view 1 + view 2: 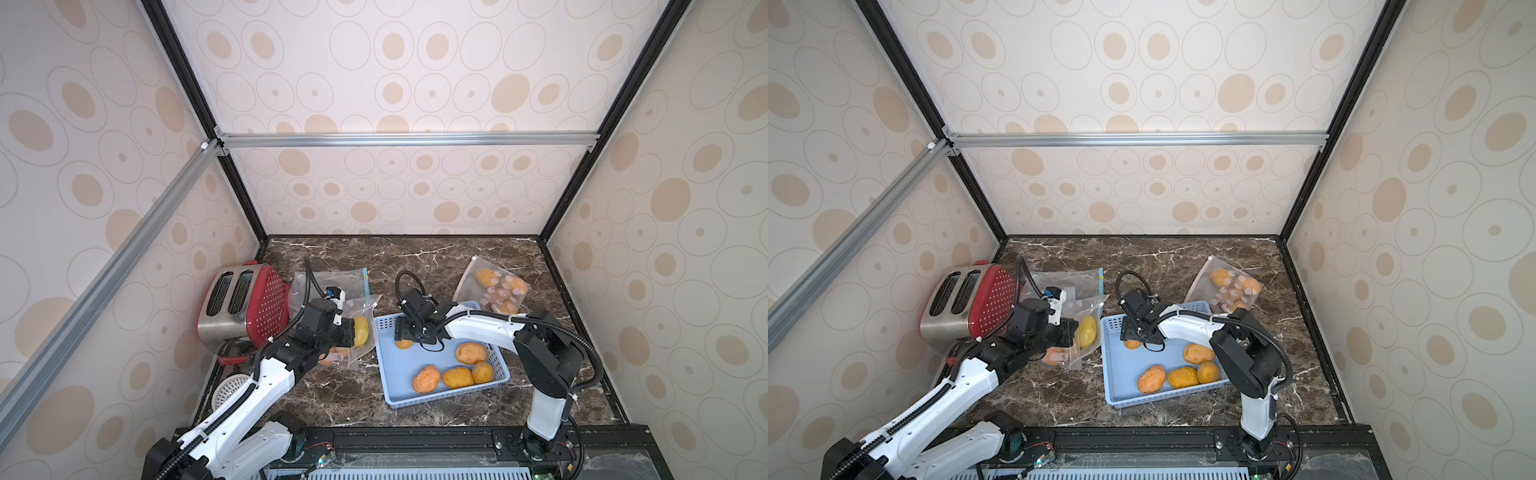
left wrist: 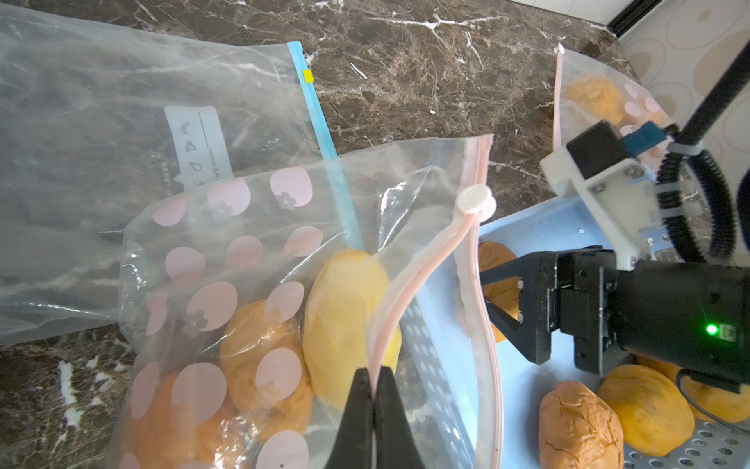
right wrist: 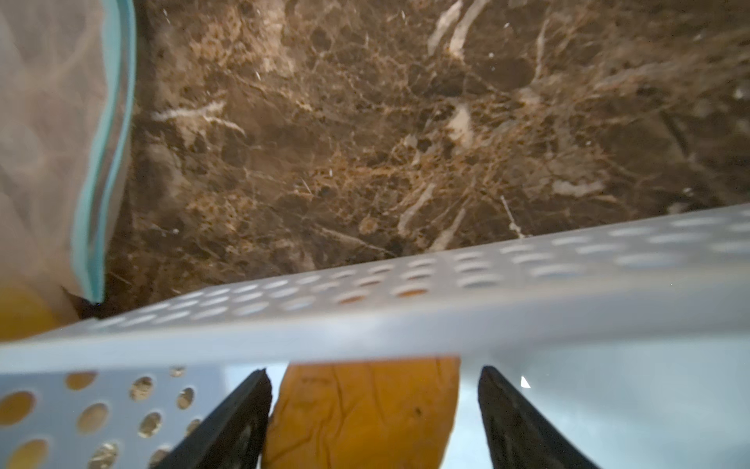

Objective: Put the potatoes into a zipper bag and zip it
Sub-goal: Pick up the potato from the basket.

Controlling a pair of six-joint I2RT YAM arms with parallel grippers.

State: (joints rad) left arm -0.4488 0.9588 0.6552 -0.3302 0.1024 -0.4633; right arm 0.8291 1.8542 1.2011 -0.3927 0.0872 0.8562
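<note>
Left gripper (image 2: 375,371): clamped on the pink zip rim of the bag (image 2: 251,251), left of the basket (image 1: 449,397), holding the mouth open.
Bag: holds several potatoes, the yellow one (image 2: 345,308) nearest the mouth.
Right gripper (image 3: 373,369): jaws wide, astride a potato (image 3: 361,414) in the basket's far-left corner, not yet closed.
Grip: centre the potato, close across its narrow width.
Lift: the basket wall is close, so rise straight before swinging left.
Left over: four potatoes (image 1: 471,353) at the basket's near right.
</note>
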